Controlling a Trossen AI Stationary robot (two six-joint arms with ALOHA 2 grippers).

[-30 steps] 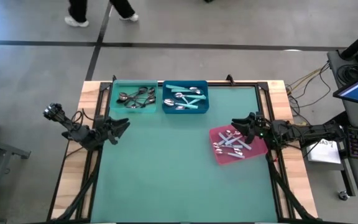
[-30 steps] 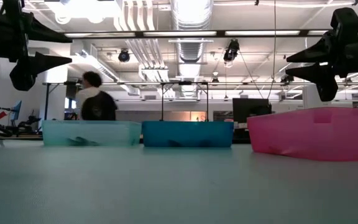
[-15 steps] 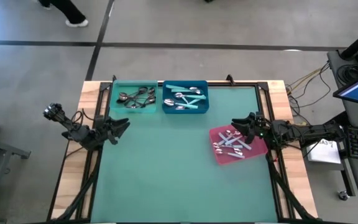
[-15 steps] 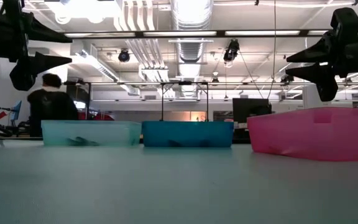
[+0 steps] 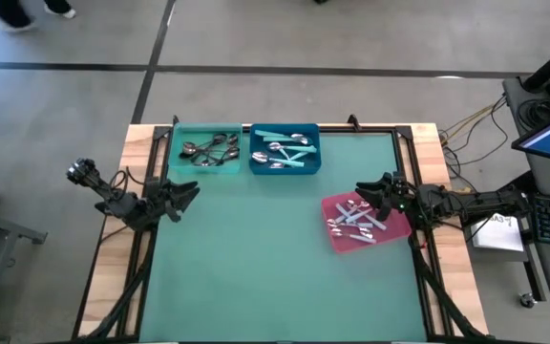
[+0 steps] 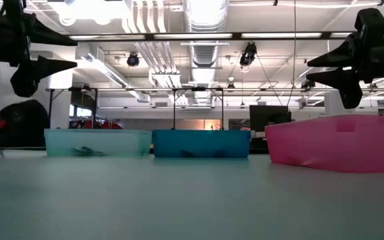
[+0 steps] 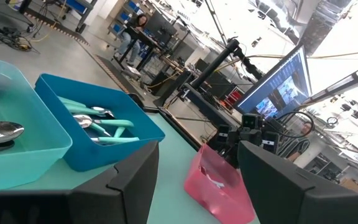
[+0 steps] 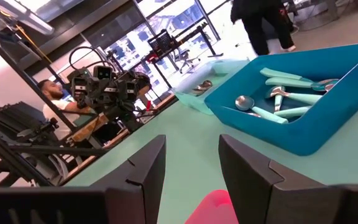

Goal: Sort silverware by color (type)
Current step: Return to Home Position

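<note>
The green-topped, wood-framed desk (image 5: 256, 268) shows bare mat from centre to its 6 o'clock edge, with a pale turquoise plastic bin (image 5: 204, 170) at 11, a blue plastic bin (image 5: 285, 171) at 12 and a tilted pink plastic bin (image 5: 351, 245) at 3. The left gripper (image 5: 187, 194) hangs at 9 and the right gripper (image 5: 363, 194) above the pink bin's far corner, fingers apart on both. Inside lie dark metal spoons (image 5: 208, 150) in the pale bin, turquoise-handled spoons (image 5: 285, 148) in the blue, pale lavender-grey-handled spoons (image 5: 354, 220) in the pink.
</note>
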